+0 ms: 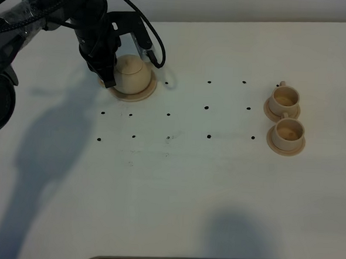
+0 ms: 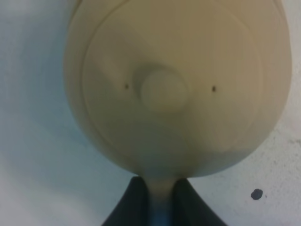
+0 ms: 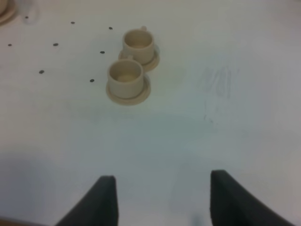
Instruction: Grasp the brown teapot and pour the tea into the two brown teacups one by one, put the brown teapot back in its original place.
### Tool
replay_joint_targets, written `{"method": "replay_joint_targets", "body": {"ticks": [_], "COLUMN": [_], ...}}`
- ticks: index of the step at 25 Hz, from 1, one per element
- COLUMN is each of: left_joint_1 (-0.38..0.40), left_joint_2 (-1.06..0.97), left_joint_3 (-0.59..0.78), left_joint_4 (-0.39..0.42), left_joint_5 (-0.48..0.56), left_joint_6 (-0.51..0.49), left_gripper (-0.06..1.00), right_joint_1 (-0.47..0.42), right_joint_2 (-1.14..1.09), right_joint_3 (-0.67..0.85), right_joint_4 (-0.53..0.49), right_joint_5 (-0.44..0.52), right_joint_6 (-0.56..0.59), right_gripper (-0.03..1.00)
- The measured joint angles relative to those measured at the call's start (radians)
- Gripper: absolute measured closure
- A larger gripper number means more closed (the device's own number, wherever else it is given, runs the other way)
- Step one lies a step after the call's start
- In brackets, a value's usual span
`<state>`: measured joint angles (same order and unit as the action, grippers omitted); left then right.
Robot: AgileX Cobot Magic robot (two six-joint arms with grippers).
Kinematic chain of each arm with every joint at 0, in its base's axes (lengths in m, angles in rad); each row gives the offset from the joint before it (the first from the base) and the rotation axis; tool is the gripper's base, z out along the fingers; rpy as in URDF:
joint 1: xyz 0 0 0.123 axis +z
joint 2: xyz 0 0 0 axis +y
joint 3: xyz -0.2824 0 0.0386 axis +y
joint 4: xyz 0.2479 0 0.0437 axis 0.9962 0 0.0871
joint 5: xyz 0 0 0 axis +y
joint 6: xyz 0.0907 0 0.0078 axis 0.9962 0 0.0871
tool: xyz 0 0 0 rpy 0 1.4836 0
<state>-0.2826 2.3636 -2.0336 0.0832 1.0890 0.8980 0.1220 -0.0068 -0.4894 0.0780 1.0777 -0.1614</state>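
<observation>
Brown teapot, squat matte clay, sits on its flat saucer on the white desk; left arm bends down beside it, left tool clamped on its loop handle; right tool spread wide

Bright light from above washes the white surface; the arm throws a long soft shadow toward the near edge (greyish, blurry-edged). Up close the teapot is blurred, out of focus.

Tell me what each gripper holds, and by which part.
The left gripper is shut on the brown teapot, pinching its loop handle. The right gripper is open and holds nothing.
</observation>
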Motion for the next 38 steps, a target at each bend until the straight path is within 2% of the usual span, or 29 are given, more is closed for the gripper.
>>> {"method": "replay_joint_targets", "body": {"ticks": [38], "left_joint_1": [-0.002], "left_joint_2": [-0.058], "left_joint_3": [0.0], "left_joint_4": [-0.052], "left_joint_5": [-0.016], "left_joint_6": [0.001], "left_gripper": [0.81], "right_joint_1": [0.0], "right_joint_2": [0.0], "right_joint_3": [0.0], "right_joint_4": [0.0], "right_joint_5": [0.0], "right_joint_6": [0.0], "right_gripper": [0.53]}}
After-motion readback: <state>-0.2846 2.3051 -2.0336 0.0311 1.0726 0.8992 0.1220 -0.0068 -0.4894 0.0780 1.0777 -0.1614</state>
